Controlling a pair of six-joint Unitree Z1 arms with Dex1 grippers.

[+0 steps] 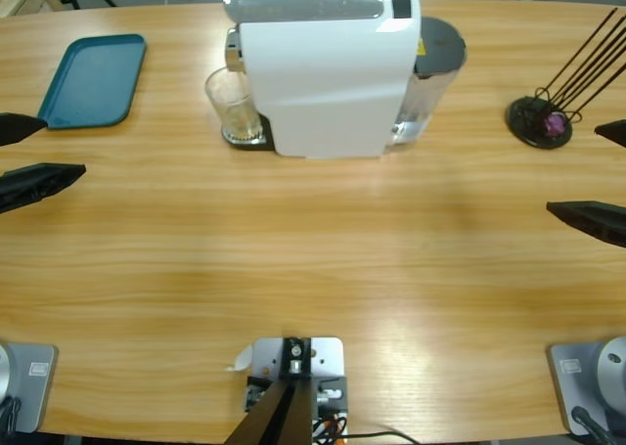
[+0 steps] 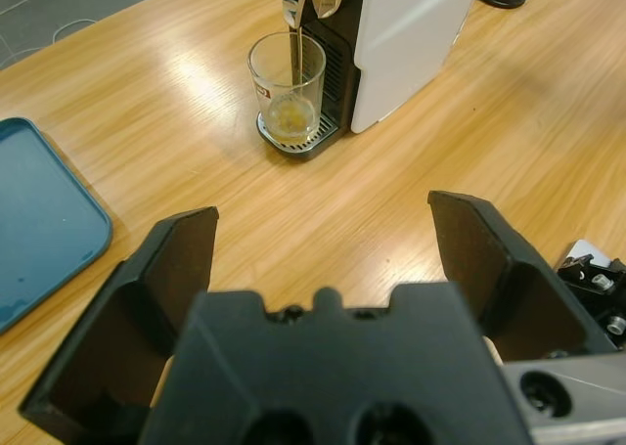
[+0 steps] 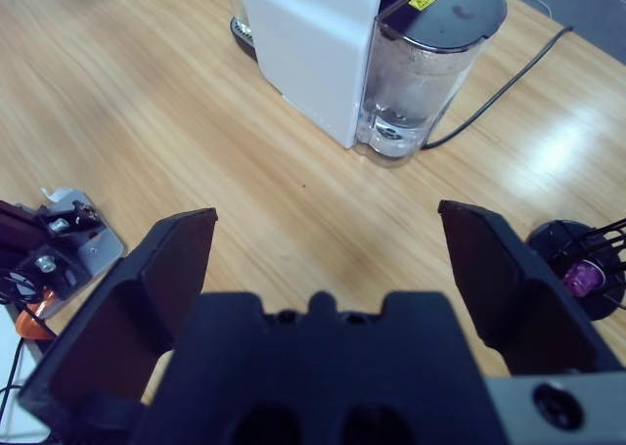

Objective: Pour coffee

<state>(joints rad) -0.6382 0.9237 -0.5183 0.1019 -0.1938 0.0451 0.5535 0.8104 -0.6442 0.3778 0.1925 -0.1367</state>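
Brewing step: coffee is running in a thin stream from the spout of the white coffee machine into the clear glass, pooling shallow at its bottom.
Glass place: it is standing on the drip tray, under the spout.
Next move: I judge it is waiting until the stream is stopping, then taking the glass upright.
Left gripper: hanging back above the surface, jaws spread, holding nothing.
Right gripper: facing the water tank, jaws spread, empty.

Both pincers: matte blk, two wedge jaws, molded body w/ round recesses.
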